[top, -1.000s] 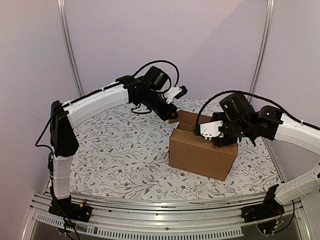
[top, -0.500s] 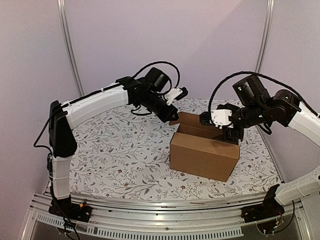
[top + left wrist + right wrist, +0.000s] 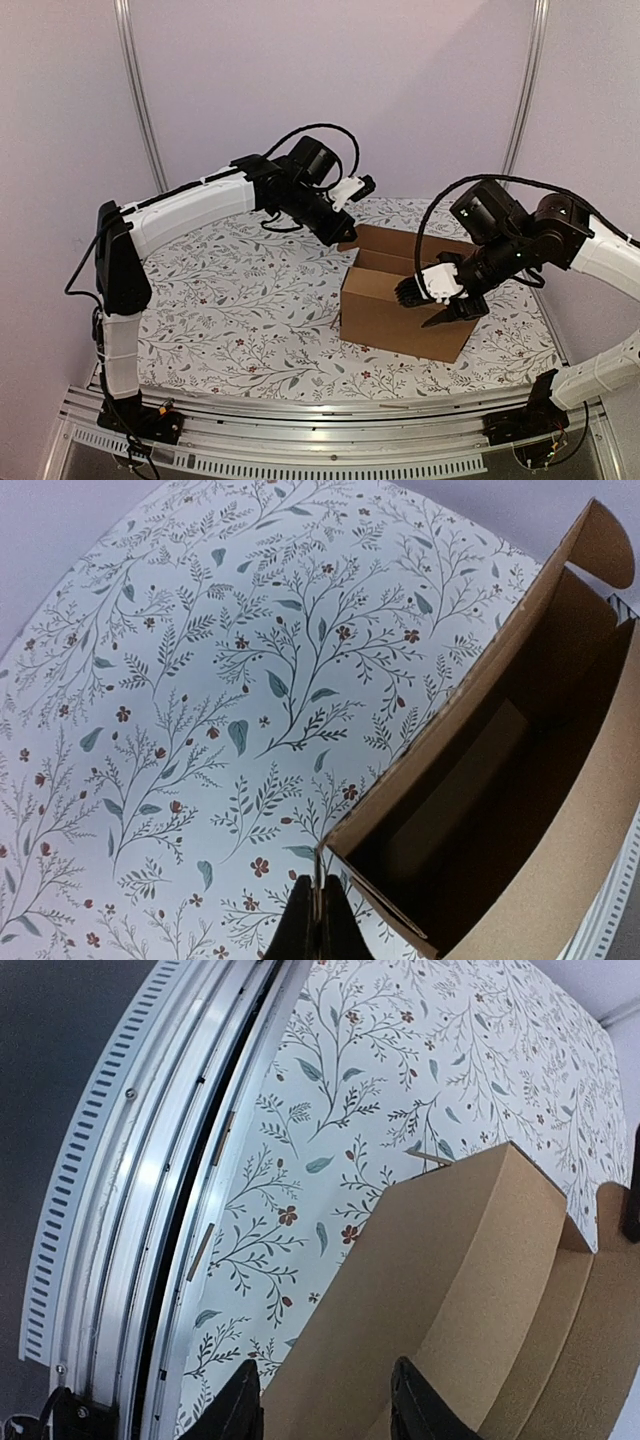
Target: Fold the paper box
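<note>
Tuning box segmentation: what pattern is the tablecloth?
Tablecloth: white, grey-green leafy sprigs, small red flowers; clearest in left wrist view.

Right jaws moved astride paper box (image 3: 385,315) front wall, narrowed.

The paper box (image 3: 400,318) is plain brown cardboard, darker in its shadowed inside. The table cover (image 3: 240,300) is white, printed all over with grey-green leafy sprigs and small dark red flowers. The left arm (image 3: 190,208) and the right arm (image 3: 605,258) have white shells and black joints. The near rail (image 3: 320,432) is silver metal, the far wall (image 3: 420,90) pale lilac
</note>
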